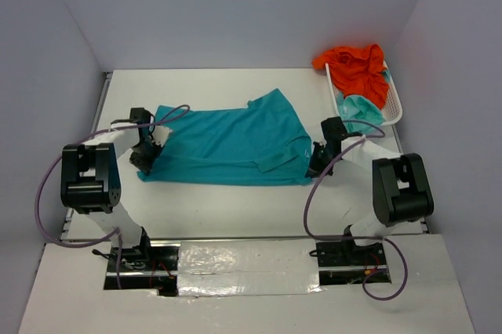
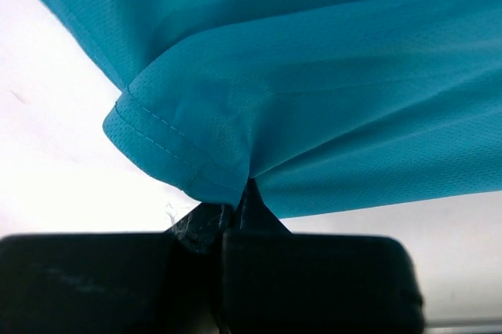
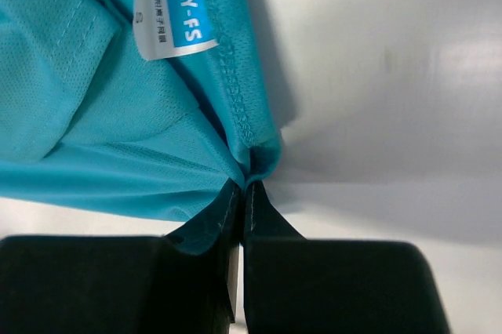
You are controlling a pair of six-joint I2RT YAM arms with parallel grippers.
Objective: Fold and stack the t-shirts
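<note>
Teal shirt: spread on the table in the middle of the top view, lying left to right, with a flap turned up at its upper right.
Left fingers: pinched together on a hemmed corner at the shirt's lower left; the cloth puckers into the pinch.
Right fingers: pinched together on the stitched edge at the shirt's lower right, below the size label.
Other shirts: the orange shirt and mint shirt are heaped in the basket at the upper right, not yet folded.
Step in hand: probably dragging the partly folded shirt toward the robot, with both lower corners held.
Doing it well: move both corners evenly, keep the edge taut between them, draw it toward the robot, and let go only once the cloth lies flat.
Risk: both pinches are thin, so a jerk could pull the cloth free.
</note>
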